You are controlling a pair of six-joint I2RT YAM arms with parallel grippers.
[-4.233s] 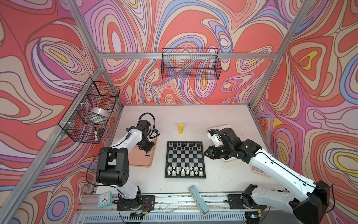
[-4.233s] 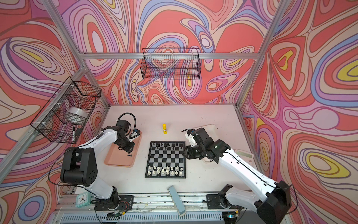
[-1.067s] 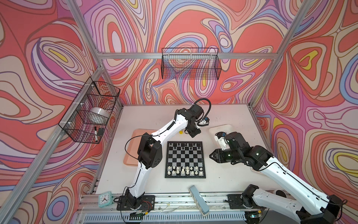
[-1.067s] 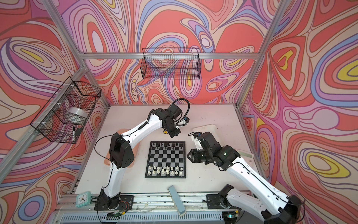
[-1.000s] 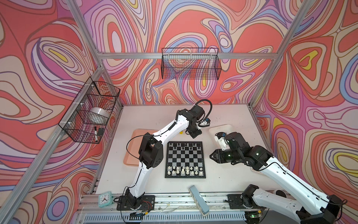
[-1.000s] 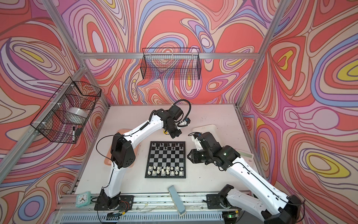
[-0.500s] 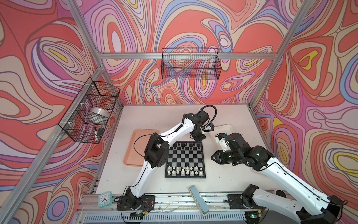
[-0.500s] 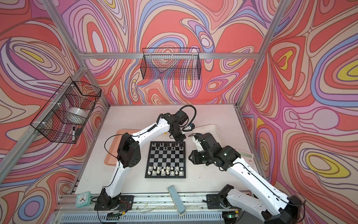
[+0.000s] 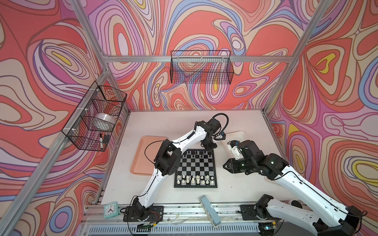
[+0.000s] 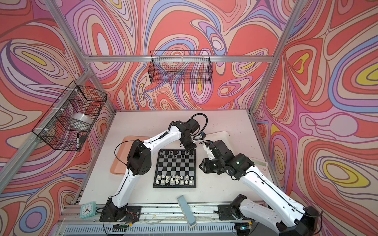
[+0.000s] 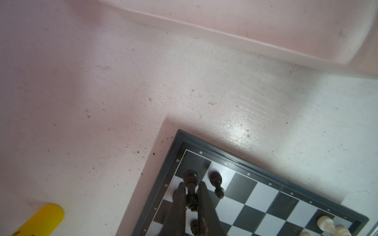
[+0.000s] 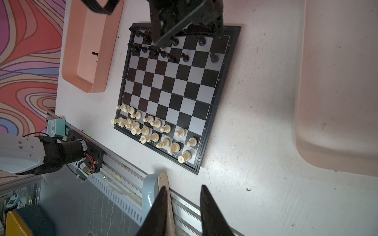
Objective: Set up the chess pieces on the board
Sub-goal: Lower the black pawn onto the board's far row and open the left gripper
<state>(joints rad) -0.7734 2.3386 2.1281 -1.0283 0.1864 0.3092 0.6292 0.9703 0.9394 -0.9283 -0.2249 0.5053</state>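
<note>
Black chessman [image 11: 190, 180] clenched in left jaws over one board [image 12: 169, 85]; right jaws parted, empty; one pink tray [image 12: 81, 71].

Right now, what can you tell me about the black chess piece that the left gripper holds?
The black chess piece is tiny, glossy dark plastic, a broad base under a slim stem; its type is unclear. The left gripper is shut on it from both sides. It is upright over a corner of the chessboard, beside another black piece.
</note>
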